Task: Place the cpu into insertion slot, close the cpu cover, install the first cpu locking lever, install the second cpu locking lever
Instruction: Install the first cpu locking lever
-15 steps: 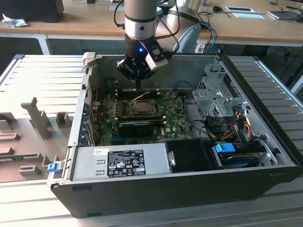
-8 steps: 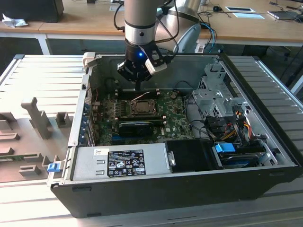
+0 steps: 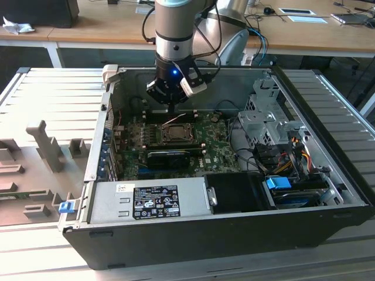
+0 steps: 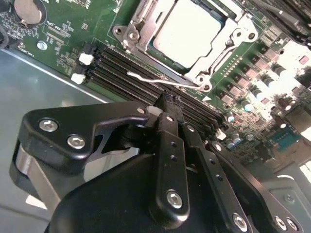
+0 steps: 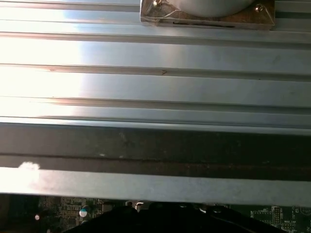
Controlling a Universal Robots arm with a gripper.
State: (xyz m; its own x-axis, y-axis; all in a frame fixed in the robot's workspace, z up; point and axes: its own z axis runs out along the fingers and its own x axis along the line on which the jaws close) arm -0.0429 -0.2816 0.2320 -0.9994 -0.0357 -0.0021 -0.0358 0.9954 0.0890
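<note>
Ribbed metal bench, wooden desks behind.

Work surface is a ribbed aluminium table (image 3: pixel 53 88), pale grey, long grooves running across it; in the first wrist view the same ribbed metal (image 5: pixel 155 87) catches a strong bright glare. A grey board with raised grey blocks and holders lies on the table at the exterior view's left. Behind runs a light wooden desk (image 3: pixel 105 26) on white legs, with a dark box (image 3: pixel 41 12) and a crumpled white paper (image 3: pixel 17 26) at its left end. Toward the exterior view's right the desk carries black cables (image 3: pixel 263 26) and flat papers (image 3: pixel 304 16). Light is even and daylight-like.
</note>
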